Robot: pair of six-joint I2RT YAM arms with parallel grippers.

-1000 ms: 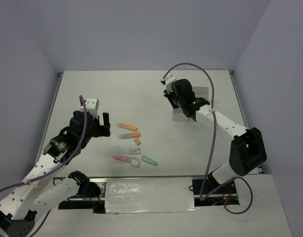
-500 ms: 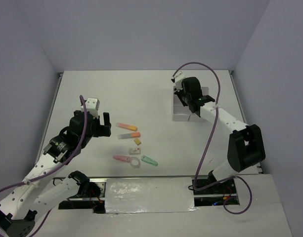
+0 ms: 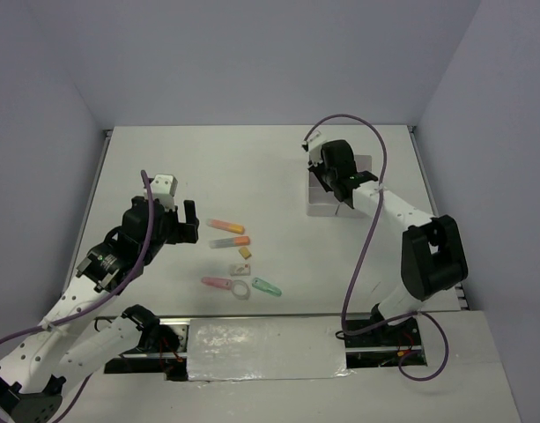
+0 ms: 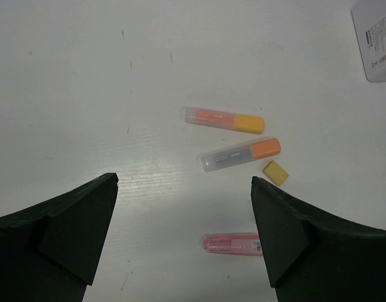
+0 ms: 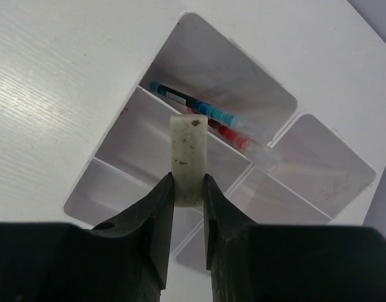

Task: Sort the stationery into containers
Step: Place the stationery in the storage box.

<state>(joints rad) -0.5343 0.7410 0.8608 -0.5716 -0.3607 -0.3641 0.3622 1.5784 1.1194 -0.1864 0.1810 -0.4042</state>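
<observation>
Setting: robotics lab test cell, enclosed on three sides by bare pale grey-lilac walls (image 3: pixel 252 62), no windows or furnishings in view. Contents: one white table (image 3: pixel 252 167) with a metal-edged border; two white-and-black robot arms, left arm (image 3: pixel 76 304) and right arm (image 3: pixel 402 231), bolted side by side at the near edge; loose purple cables (image 3: pixel 375 150) looping from wrists to bases. Further marks of a working rig: exposed red and black wiring (image 3: pixel 168 339) at the mounts and a crinkled silver sheet (image 3: pixel 265 350) fixed between them.

Pink highlighter (image 4: pixel 230 243), one end behind a finger (image 4: pixel 293 233) of the left claw (image 4: pixel 183 181); red pen (image 5: pixel 233 133) partly behind the white eraser (image 5: pixel 187 151).
</observation>
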